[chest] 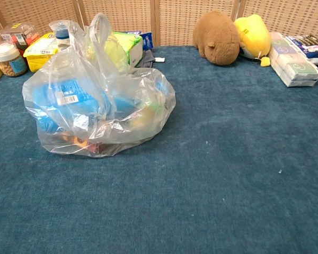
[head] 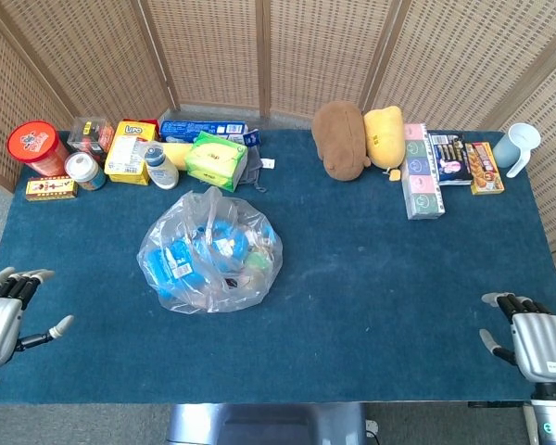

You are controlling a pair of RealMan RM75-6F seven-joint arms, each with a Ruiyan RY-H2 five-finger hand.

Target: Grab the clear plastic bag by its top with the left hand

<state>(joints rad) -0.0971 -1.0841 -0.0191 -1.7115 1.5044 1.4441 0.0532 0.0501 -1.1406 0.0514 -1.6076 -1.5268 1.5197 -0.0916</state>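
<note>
The clear plastic bag point(head: 209, 252) sits on the blue table left of centre, stuffed with blue packets and other goods. In the chest view the clear plastic bag point(chest: 98, 100) stands with its loose handles point(chest: 98, 33) sticking up at the top. My left hand point(head: 5, 317) hovers at the table's near left corner, fingers spread, holding nothing, well to the left of the bag. My right hand point(head: 535, 341) is at the near right corner, fingers apart and empty. Neither hand shows in the chest view.
Along the back left stand a red tub point(head: 37, 146), a jar point(head: 83, 171), a yellow box point(head: 131, 151), a bottle point(head: 160, 167) and a green pack point(head: 216, 159). A brown plush point(head: 341, 139), a yellow plush point(head: 385, 137), boxes point(head: 423, 174) and a cup point(head: 520, 146) line the back right.
</note>
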